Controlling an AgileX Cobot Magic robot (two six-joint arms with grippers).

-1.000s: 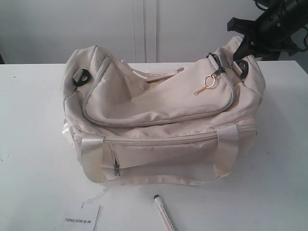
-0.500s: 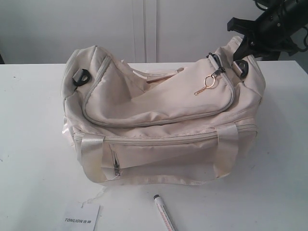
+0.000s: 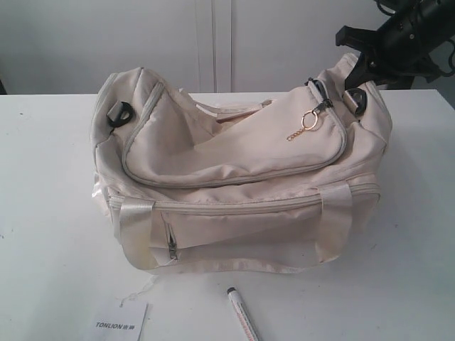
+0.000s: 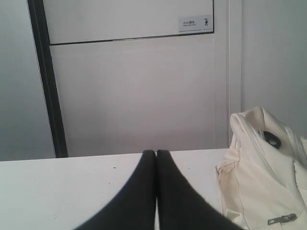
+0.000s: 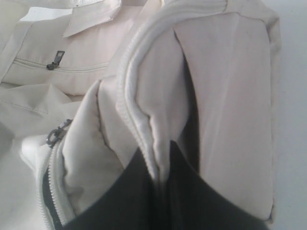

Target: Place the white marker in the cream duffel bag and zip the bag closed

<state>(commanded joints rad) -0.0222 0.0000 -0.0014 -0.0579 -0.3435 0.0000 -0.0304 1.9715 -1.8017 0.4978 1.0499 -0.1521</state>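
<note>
The white marker [image 3: 242,317] lies on the tabletop [image 3: 50,177] just near of the cream duffel bag [image 3: 234,177], tip pointing far, well apart from the right hand [image 5: 159,158] pinching the bag's far-right fabric, while the left hand [image 4: 156,154] is pressed together, empty, so probably freer.

left fingers [image 4: 135,201] pressed together, right fingers [image 5: 128,201] clamped
</note>
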